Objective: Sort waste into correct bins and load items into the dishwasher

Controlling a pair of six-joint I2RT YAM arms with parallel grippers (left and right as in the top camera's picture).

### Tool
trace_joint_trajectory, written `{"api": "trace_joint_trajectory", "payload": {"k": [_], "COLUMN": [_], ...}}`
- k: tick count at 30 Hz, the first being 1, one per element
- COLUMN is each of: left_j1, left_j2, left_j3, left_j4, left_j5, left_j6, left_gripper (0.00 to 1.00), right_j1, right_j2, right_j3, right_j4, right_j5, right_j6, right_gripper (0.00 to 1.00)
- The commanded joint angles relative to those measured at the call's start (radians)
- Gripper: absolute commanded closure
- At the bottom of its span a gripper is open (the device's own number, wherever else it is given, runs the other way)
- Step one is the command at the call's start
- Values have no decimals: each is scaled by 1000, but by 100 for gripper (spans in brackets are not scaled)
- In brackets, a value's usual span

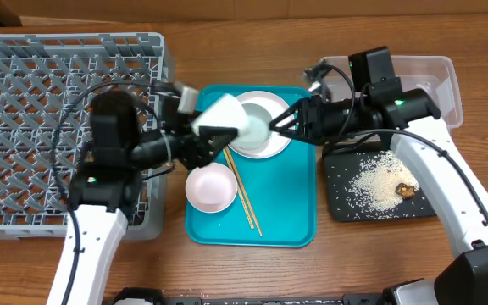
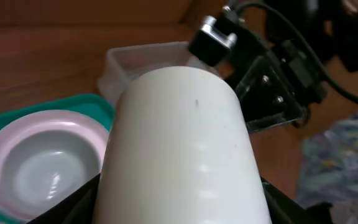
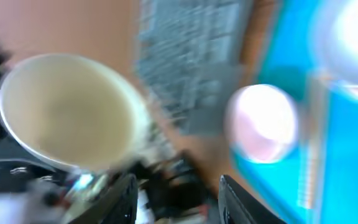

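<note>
**Cup's in the left gripper, rack is right next door**

The left gripper [image 1: 216, 129] is clamped on the white cup [image 1: 229, 115]. In the left wrist view its dark fingers hug both sides of the cup. The cup hangs over the far-left corner of the turquoise tray [image 1: 299, 216], just beside the right wall of the dish rack [image 1: 24, 102].

The cup lies tipped over, long axis roughly along the table. Its mouth faces the right gripper [image 1: 280, 119], since the blurry right wrist view looks straight into it. The right gripper's fingers are spread with nothing between them, close to the cup's rim over the white plate [image 1: 271, 146].

The rack fills the table's far-left corner, so from the cup it's a short hop toward the left edge. The left arm is the nearer one by far. My guess is the cup needs turning mouth-down before it goes between the pegs.

There's plenty of room, with the lattice open where I can see it. The pink bowl [image 1: 210, 188] and chopsticks [image 1: 244, 193] sit on the tray's near half, out of that path.
</note>
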Motion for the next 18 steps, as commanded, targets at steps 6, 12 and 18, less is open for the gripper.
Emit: {"api": "trace_joint_trajectory", "payload": {"k": [6,12,18], "left_j1": [350,557,589], "left_j2": [-50,-46,43], "left_j3": [61,116,115], "left_j4": [-356,-536,-540], "left_j5": [-425,-813,-945], "left_j6": [31,24,-23], "left_gripper": [96,96,94], "right_j1": [-143,-212,-215], "right_j2": [-65,-100,-100], "right_j3": [83,117,117], "right_j4": [-206,-294,-314], "right_j5": [527,597,597], "right_j6": [-141,-164,-164], "right_gripper": [53,52,52]}}
